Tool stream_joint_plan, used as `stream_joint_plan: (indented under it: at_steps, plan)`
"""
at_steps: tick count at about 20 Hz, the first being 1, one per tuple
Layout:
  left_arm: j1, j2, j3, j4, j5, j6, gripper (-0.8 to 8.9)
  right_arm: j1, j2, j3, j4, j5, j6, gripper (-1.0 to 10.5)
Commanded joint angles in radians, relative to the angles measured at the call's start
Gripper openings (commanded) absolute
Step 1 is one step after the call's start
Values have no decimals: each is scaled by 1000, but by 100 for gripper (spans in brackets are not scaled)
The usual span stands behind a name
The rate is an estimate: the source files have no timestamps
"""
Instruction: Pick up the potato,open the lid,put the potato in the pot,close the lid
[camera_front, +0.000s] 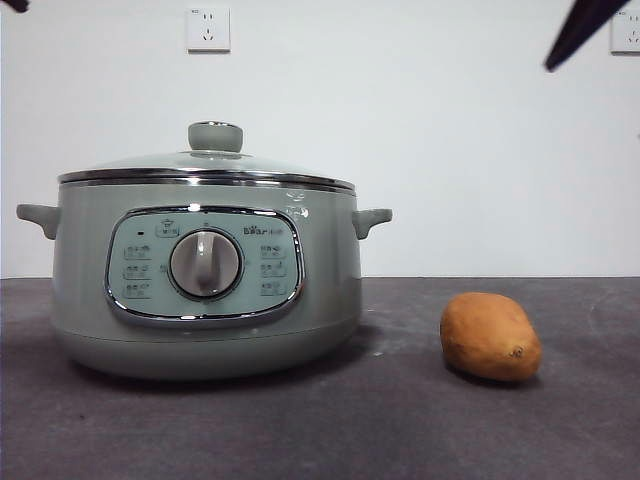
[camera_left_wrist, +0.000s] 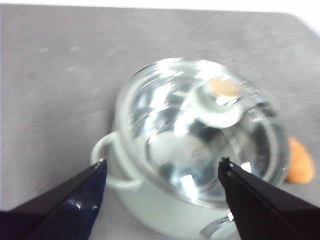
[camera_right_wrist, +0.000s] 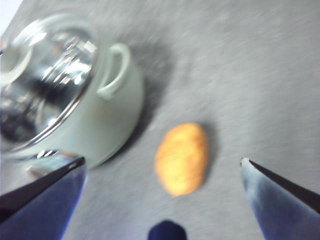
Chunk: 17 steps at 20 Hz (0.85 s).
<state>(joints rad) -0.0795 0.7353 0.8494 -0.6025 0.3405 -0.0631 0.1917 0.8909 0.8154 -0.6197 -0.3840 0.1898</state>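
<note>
The sage-green pot (camera_front: 205, 300) stands left of centre on the dark table, with the glass lid (camera_front: 205, 165) closed on it and the green knob (camera_front: 215, 136) on top. The orange-brown potato (camera_front: 490, 337) lies on the table to the pot's right, apart from it. My right gripper (camera_right_wrist: 162, 162) is open and empty, high above the potato (camera_right_wrist: 182, 157). My left gripper (camera_left_wrist: 162, 167) is open and empty, high above the lid (camera_left_wrist: 200, 135), whose knob (camera_left_wrist: 218, 100) shows between the jaws. Both arms show only as dark tips at the front view's top corners.
A white wall with two power sockets (camera_front: 208, 29) stands behind the table. The pot's side handles (camera_front: 372, 220) stick out left and right. The dark grey table top (camera_front: 400, 420) runs in front of and to the right of the potato.
</note>
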Motion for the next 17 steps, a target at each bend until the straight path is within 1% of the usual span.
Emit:
stream_joint_plan:
  at_steps: [1,4,6,8,10,12,17]
  plan:
    - [0,10,3,27,19,3,377,89,59,33,7,68,52,508]
    - [0,15,3,43,33,-19,377,220,174,86,8,207,87,504]
    - [0,15,3,50,34,-19,377,285,270,127,3,303,107,504]
    - [0,15,3,53,33,-19,377,327,374,163,3,357,127,504]
    - [0,15,3,52,33,-19,377,349,476,191,-6,412,147,503]
    - [0,15,3,52,33,-19,377,354,569,203,-14,444,161,503]
    - [0,15,3,48,33,-19,377,352,737,203,7,446,176,503]
